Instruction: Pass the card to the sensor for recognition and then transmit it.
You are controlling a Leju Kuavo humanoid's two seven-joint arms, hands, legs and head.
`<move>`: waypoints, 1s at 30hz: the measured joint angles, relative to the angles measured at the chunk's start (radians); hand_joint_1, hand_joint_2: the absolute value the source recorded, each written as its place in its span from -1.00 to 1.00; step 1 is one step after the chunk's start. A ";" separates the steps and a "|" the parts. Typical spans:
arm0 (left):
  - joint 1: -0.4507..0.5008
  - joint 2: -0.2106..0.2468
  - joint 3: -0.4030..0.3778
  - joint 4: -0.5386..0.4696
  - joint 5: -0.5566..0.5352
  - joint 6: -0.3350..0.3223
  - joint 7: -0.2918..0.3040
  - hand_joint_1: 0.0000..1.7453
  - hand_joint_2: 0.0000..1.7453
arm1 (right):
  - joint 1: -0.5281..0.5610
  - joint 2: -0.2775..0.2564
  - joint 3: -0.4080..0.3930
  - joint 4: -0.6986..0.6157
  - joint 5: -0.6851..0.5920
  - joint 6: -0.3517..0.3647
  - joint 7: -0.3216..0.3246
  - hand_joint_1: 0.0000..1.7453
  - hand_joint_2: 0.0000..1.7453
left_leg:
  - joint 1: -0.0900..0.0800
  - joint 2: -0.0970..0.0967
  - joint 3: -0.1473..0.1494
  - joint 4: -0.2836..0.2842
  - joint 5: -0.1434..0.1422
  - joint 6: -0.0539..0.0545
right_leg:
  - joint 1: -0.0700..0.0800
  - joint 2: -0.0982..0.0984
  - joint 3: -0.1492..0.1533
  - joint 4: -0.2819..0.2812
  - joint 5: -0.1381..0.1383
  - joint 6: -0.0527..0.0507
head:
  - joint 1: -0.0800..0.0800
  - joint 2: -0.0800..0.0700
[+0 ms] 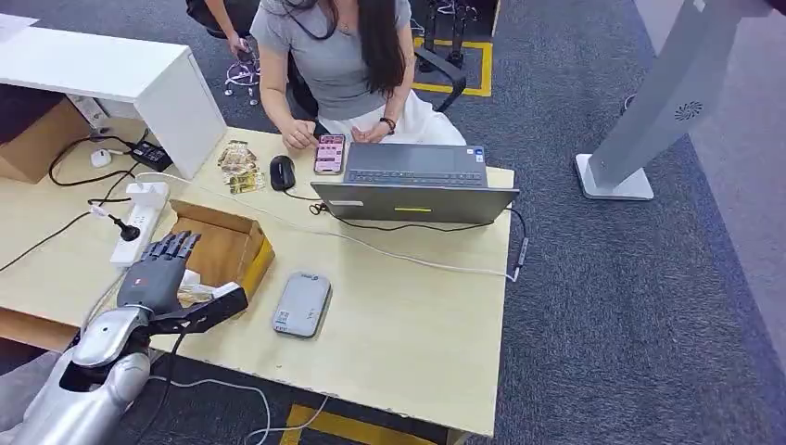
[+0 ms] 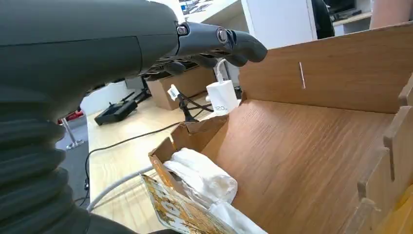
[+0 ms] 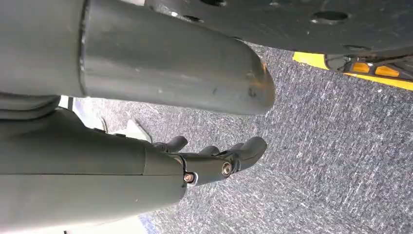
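The left hand [image 1: 165, 274] hovers open over the near end of the box [image 1: 225, 243], holding nothing. The card [image 2: 178, 210] lies in the box under it. I think picking is the step now: reach down, pinch the card, then carry it right to the sensor [image 1: 302, 304] on the worktop [image 1: 408, 315]. The right hand [image 3: 214, 158] hangs empty over the floor, fingers loosely spread.

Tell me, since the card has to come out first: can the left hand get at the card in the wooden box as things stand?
Probably yes. The left hand hovers over the open-topped wooden box, holding nothing, and the card lies at the near end beside white wrapping, with nothing on top of it.
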 joint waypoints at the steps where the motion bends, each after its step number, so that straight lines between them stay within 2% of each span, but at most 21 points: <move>1: 0.000 0.000 0.000 0.000 0.000 0.000 0.000 -1.00 1.00 | 0.000 0.000 0.000 0.000 0.000 0.000 0.000 -1.00 -1.00 | 0.000 0.000 0.000 0.000 0.000 0.000 | 0.000 0.000 0.000 0.000 0.000 0.000 | 0.000 0.000; 11: 0.000 0.000 0.000 0.000 0.000 0.000 0.000 -1.00 1.00 | 0.000 0.000 0.000 0.000 0.000 0.000 0.000 -1.00 -1.00 | 0.000 0.000 0.000 0.000 0.000 0.000 | 0.000 0.000 0.000 0.000 0.000 0.000 | 0.000 0.000; 12: 0.000 0.000 0.000 0.000 0.000 0.000 0.000 -1.00 1.00 | 0.000 0.000 0.000 0.000 0.000 0.000 0.000 -1.00 1.00 | 0.000 0.000 0.000 0.000 0.000 0.000 | 0.000 0.000 0.000 0.000 0.000 0.000 | 0.000 0.000; 14: 0.000 0.000 0.000 0.000 0.004 -0.016 0.000 -1.00 1.00 | 0.000 0.000 0.000 0.000 0.000 0.000 0.001 -1.00 1.00 | 0.000 0.000 0.000 0.000 0.000 0.000 | 0.000 0.000 0.000 0.000 0.000 0.000 | 0.000 0.000; 16: -0.005 0.005 -0.001 0.004 0.026 -0.123 0.004 -1.00 1.00 | -0.001 0.000 0.000 0.000 -0.005 0.005 0.010 -1.00 1.00 | 0.000 0.000 0.000 0.000 0.000 0.000 | 0.000 0.000 0.000 0.000 0.000 0.000 | 0.000 0.000; 18: -0.008 0.015 -0.010 0.013 0.038 -0.161 0.004 -1.00 1.00 | 0.000 0.000 0.000 0.000 -0.005 0.010 0.015 -1.00 1.00 | 0.000 0.000 0.000 0.000 0.000 0.000 | 0.000 0.000 -0.001 0.000 0.000 0.000 | 0.000 0.000; 30: -0.034 0.035 -0.039 0.040 0.060 -0.174 0.013 -1.00 1.00 | -0.003 -0.005 0.000 0.000 -0.016 0.012 0.019 -1.00 1.00 | 0.000 0.001 0.000 0.000 0.000 0.000 | 0.000 0.001 0.000 0.000 0.000 0.000 | 0.000 0.000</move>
